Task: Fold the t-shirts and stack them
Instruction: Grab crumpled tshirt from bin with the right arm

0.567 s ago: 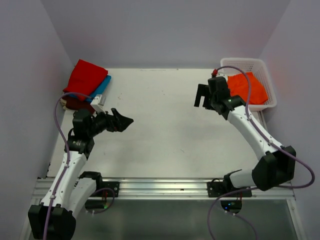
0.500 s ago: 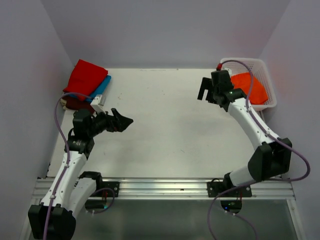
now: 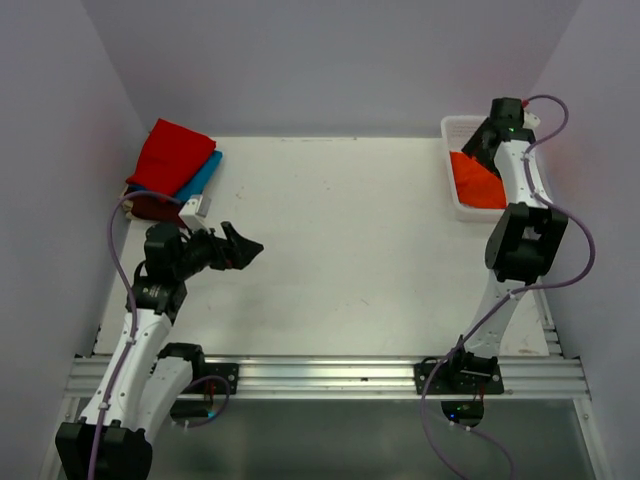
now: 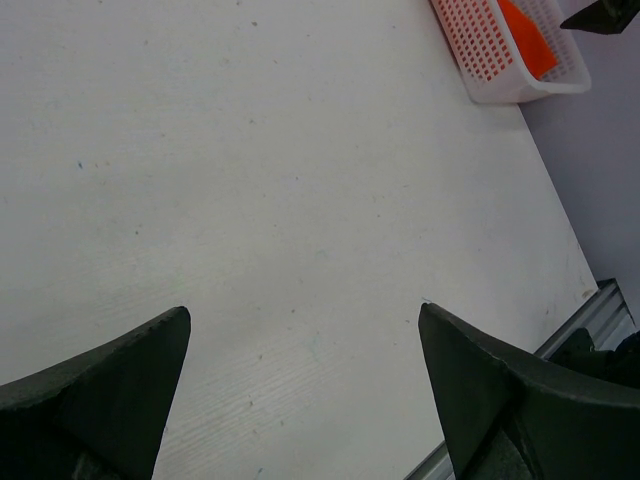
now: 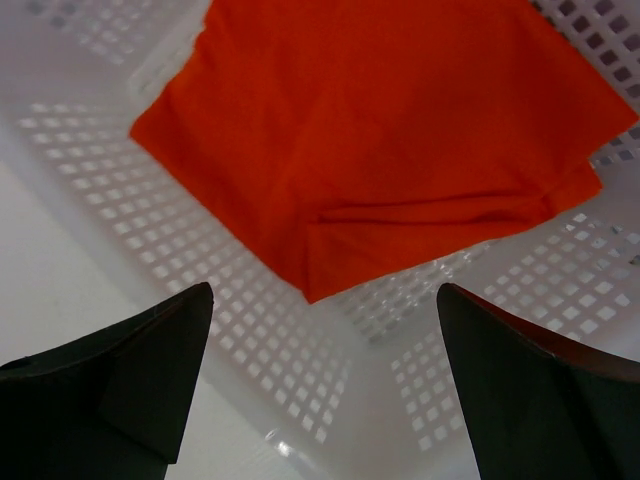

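Observation:
A bright orange t-shirt (image 3: 470,177) lies crumpled in the white mesh basket (image 3: 452,202) at the back right. It fills the upper middle of the right wrist view (image 5: 390,120). My right gripper (image 3: 482,147) hangs over the basket, open and empty, its jaws (image 5: 322,292) wide apart just above the shirt's near corner. Folded red (image 3: 170,152), turquoise-blue (image 3: 203,177) and dark maroon (image 3: 150,206) t-shirts lie stacked at the back left. My left gripper (image 3: 244,240) is open and empty above bare table (image 4: 303,310), right of the stack.
The basket (image 4: 492,62) with the orange shirt (image 4: 527,42) shows far off in the left wrist view. Purple walls close the table on three sides. A metal rail (image 3: 330,372) runs along the front edge.
My right arm has swung from just left of the basket to the back right and now reaches down over the basket. The left arm has barely moved.

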